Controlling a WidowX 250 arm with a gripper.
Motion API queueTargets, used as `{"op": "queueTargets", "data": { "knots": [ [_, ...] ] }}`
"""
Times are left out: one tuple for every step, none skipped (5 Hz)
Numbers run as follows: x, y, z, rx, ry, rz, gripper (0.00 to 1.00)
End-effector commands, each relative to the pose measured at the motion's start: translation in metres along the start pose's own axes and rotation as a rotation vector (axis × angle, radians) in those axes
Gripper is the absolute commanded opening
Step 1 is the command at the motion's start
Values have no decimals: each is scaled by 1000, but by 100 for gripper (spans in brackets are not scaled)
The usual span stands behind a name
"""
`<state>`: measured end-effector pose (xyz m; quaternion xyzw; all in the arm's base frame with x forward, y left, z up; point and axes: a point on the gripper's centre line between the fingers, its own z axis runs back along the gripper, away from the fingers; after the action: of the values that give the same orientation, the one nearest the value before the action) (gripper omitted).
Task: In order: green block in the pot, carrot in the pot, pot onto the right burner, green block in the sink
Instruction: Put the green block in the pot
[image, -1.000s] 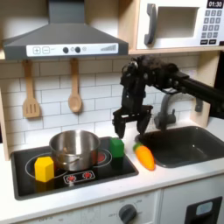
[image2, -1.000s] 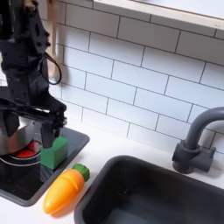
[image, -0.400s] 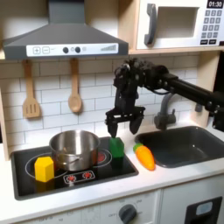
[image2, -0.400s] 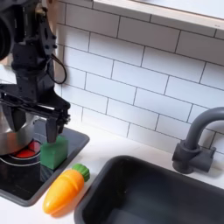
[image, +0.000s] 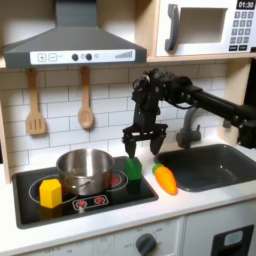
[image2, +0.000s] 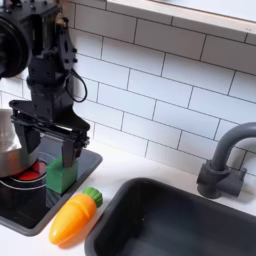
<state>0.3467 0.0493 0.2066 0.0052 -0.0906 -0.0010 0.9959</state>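
1. One gripper (image: 141, 146) (image2: 47, 142) hangs at mid-frame in the first exterior view and at the left in the second, fingers spread and holding nothing, just above the green block (image: 133, 168) (image2: 62, 176).
2. The green block sits on the cooktop (image: 120, 195) beside the pot (image: 84, 171).
3. The carrot (image: 165, 179) (image2: 73, 218) lies on the counter near the sink (image: 209, 165) (image2: 180, 220).

The green block (image: 133, 168) is a small dark-green cube sitting flat on the black cooktop, just right of the pot (image: 84, 171) in the first exterior view. The pot, shiny steel and lidless, stands upright on the cooktop (its inside looks empty). The carrot (image: 165, 179), orange with a green tip, lies on the white counter between cooktop and sink (image: 212, 165). In the second exterior view the carrot (image2: 73, 217) lies nearer than the block (image2: 62, 177).
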Motion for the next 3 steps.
{"op": "queueTargets", "data": {
  "knots": [
    [8, 2, -3, 13, 1, 13, 100],
    [12, 2, -9, 23, 9, 13, 100],
    [16, 2, -16, 19, 27, 26, 100]
  ]
}}
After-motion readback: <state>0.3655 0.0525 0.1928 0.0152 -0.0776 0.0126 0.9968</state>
